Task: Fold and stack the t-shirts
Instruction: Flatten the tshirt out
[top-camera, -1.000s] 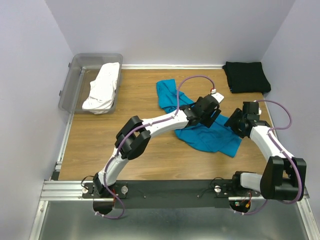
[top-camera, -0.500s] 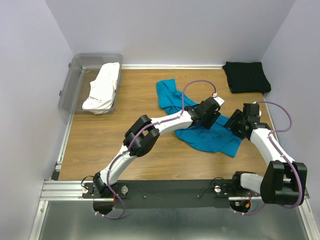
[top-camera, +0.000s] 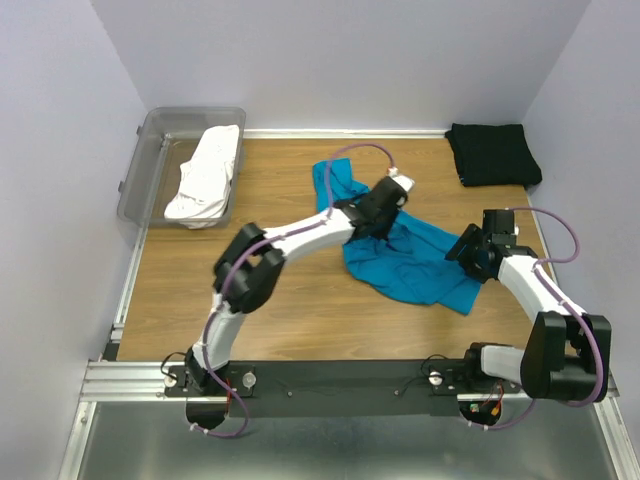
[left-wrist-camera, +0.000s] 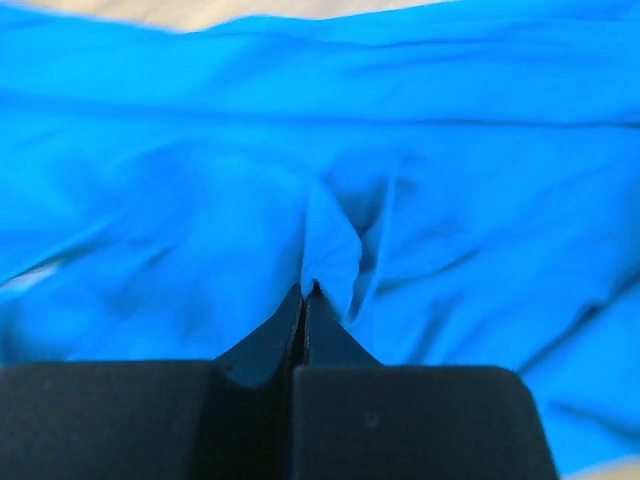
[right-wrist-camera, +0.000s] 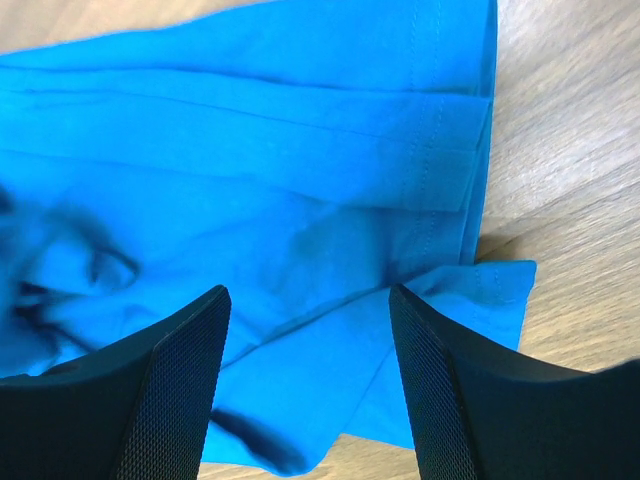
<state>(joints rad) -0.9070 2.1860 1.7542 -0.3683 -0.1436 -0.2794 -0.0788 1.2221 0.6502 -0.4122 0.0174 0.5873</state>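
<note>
Starting at the left, I am seeing the white t-shirt (top-camera: 205, 175) lying bunched inside the clear grey tub (top-camera: 140, 185) at the far left corner of the worktop (top-camera: 264, 323). I am judging that it is parked there until its turn, and the tub wall is clouding its near edge. Moving toward the middle, the left arm (top-camera: 300, 238) is reaching across to the teal t-shirt (top-camera: 410, 262), which is lying crumpled and unfolded on the wood right of centre. The left end effector (left-wrist-camera: 303, 295) is pinched fully together on 1 small ridge of that teal cloth, probably so the shirt can be dragged or lifted flat before folding. From above, the arm is covering those fingers. The wrist view is soft and filled with fabric, so I am not managing to tell whether the pinch is on a sleeve, the collar or the body. Further right, the right end effector (right-wrist-camera: 305, 370) is hanging with its 2 fingers spread wide and gripping nothing, just over the hemmed corner of the teal t-shirt. I am taking that as lining up for a 2nd hold. A dark smear is muddying the left of that view. At the far right corner, the black t-shirt (top-camera: 492, 153) is sitting folded as the start of the stack, but its layers are too dark to make out.
</note>
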